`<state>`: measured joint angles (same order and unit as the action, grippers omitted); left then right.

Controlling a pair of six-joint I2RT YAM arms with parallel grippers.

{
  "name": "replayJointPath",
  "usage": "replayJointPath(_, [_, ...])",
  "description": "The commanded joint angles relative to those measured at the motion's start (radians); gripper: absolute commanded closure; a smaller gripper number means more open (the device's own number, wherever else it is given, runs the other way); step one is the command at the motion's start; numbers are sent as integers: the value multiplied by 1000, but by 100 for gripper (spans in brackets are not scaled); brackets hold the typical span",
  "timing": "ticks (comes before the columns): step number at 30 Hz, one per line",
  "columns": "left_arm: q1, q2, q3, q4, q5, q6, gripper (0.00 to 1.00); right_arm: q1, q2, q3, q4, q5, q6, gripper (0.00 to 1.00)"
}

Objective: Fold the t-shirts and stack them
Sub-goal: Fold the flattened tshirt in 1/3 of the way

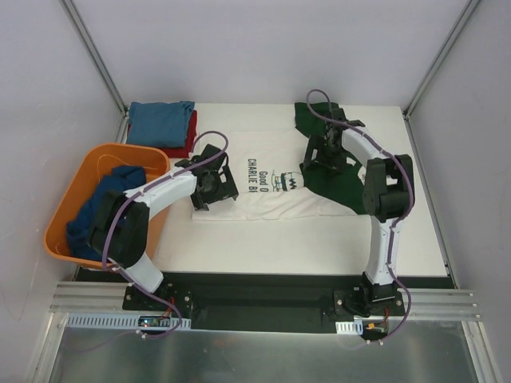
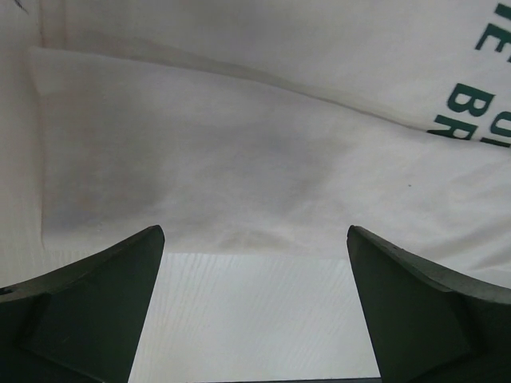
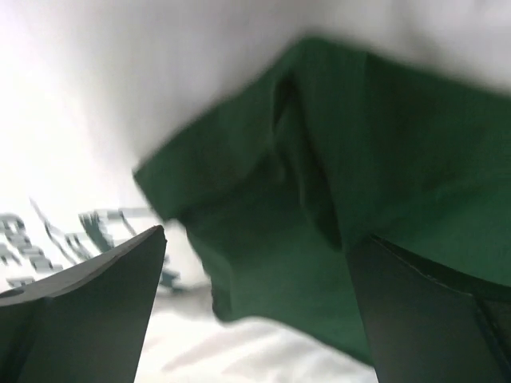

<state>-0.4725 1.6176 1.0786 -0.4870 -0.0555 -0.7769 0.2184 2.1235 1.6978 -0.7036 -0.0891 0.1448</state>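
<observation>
Cream t-shirt (image 1: 271, 195) hem just beyond spread left claw (image 2: 255, 231), over white table (image 1: 319, 247)

Light is bright and even, shadows soft. Beyond the right pincer (image 3: 257, 239) the green sleeve (image 3: 383, 159) is smeared, perhaps motion blur.

An orange plastic basket (image 1: 68, 199) sits at the left edge of a white rectangular tabletop (image 1: 279, 243), hanging out past that edge. A black mounting plate (image 1: 263, 299) runs along the near edge, with silver aluminium rails (image 1: 447, 307) just in front of it. Slanted metal frame posts (image 1: 96, 56) rise from the far corners against pale grey enclosure walls (image 1: 239, 48).
</observation>
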Motion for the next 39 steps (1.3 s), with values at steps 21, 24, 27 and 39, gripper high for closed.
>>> replayJointPath(21, [-12, -84, -100, 7, -30, -35, 1, -99, -198, 38, 196, 152, -67, 3])
replayJointPath(24, [-15, -70, -13, 10, -37, -39, 1, -99, -287, -128, 176, 22, -50, 3])
replayJointPath(27, [-29, -15, 82, 19, -47, -25, 1, -87, -290, -216, 161, -37, -34, 3])
replayJointPath(39, [-40, 151, 87, 21, 5, -45, 1, -76, -267, -392, 53, 12, 1, 3])
